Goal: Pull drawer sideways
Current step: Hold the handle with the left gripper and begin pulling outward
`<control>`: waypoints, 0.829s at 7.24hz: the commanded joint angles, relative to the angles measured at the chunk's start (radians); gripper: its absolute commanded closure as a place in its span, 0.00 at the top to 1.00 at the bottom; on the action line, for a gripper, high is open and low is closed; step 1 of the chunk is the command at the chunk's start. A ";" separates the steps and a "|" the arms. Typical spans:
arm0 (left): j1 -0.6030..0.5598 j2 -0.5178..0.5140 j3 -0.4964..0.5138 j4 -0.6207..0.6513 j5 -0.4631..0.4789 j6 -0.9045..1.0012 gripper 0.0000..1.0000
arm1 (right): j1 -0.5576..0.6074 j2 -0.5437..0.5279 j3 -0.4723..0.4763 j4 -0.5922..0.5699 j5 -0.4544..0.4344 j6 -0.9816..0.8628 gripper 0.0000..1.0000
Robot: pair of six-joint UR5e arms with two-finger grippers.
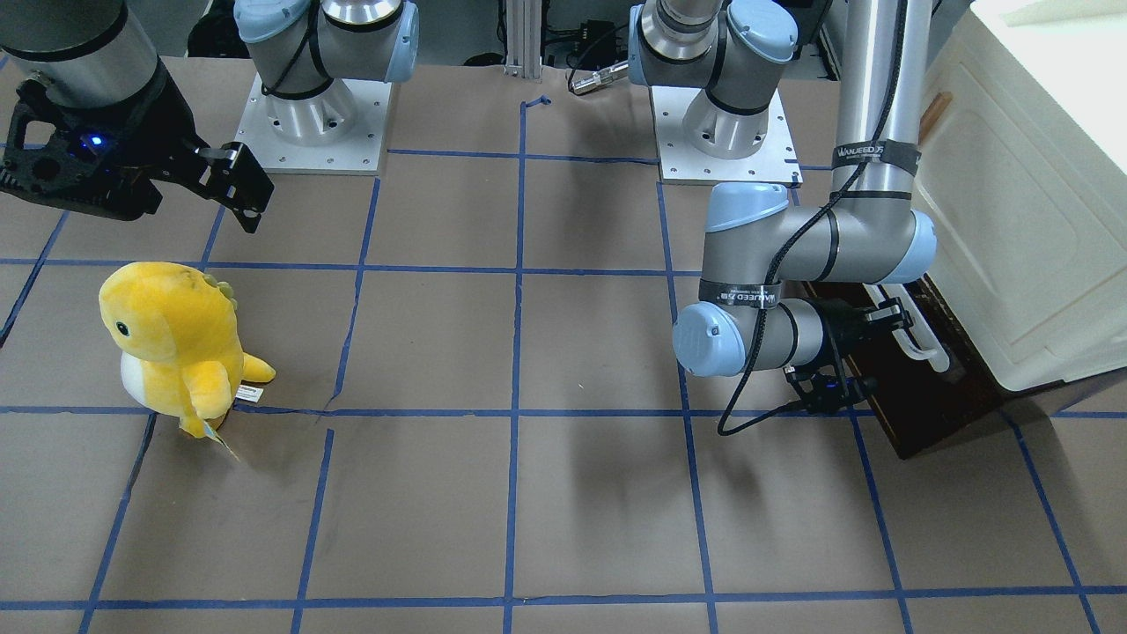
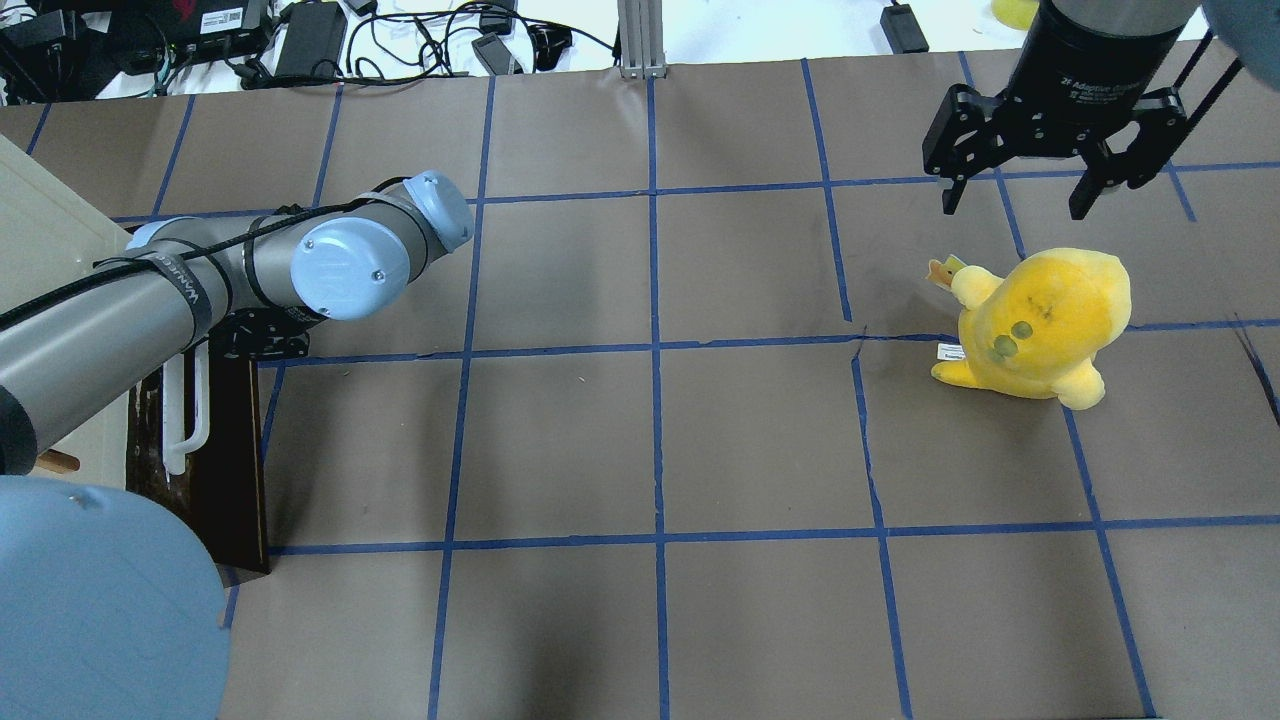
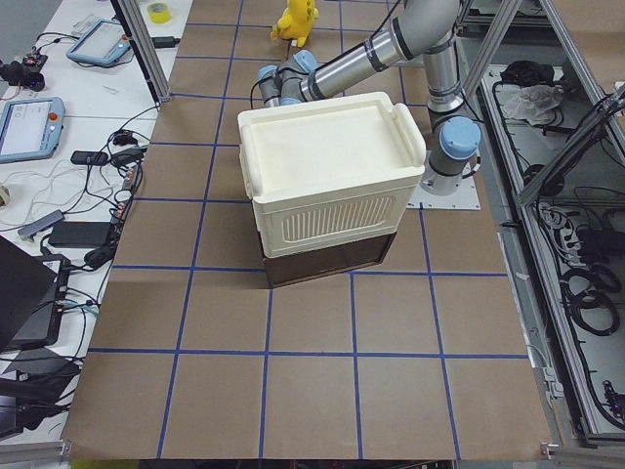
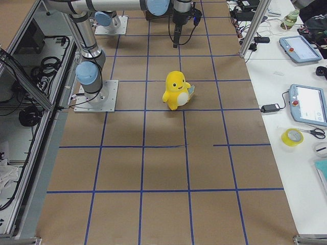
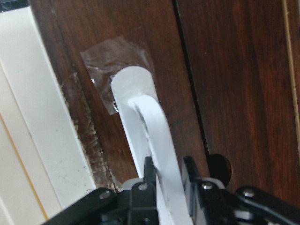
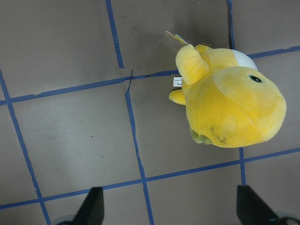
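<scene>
The drawer has a dark brown wooden front and sits at the bottom of the cream-white cabinet at the table's end on my left side. Its white bar handle runs along the front. My left gripper is shut on this handle, one finger on each side of the bar. In the overhead view the left gripper is at the far end of the handle. The drawer's inside is hidden. My right gripper is open and empty, raised above the table far from the drawer.
A yellow plush toy stands on the brown, blue-taped table just below the right gripper; it also shows in the right wrist view. The two arm bases stand at the table's robot side. Cables and devices lie beyond the far edge.
</scene>
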 commanded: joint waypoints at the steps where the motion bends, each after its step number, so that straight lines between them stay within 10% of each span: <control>1: 0.000 -0.007 0.000 0.000 -0.001 -0.001 0.23 | 0.000 0.000 0.000 0.000 0.000 0.000 1.00; 6: -0.002 -0.020 0.006 0.038 0.000 0.019 0.22 | 0.000 0.000 0.000 0.000 0.000 0.000 1.00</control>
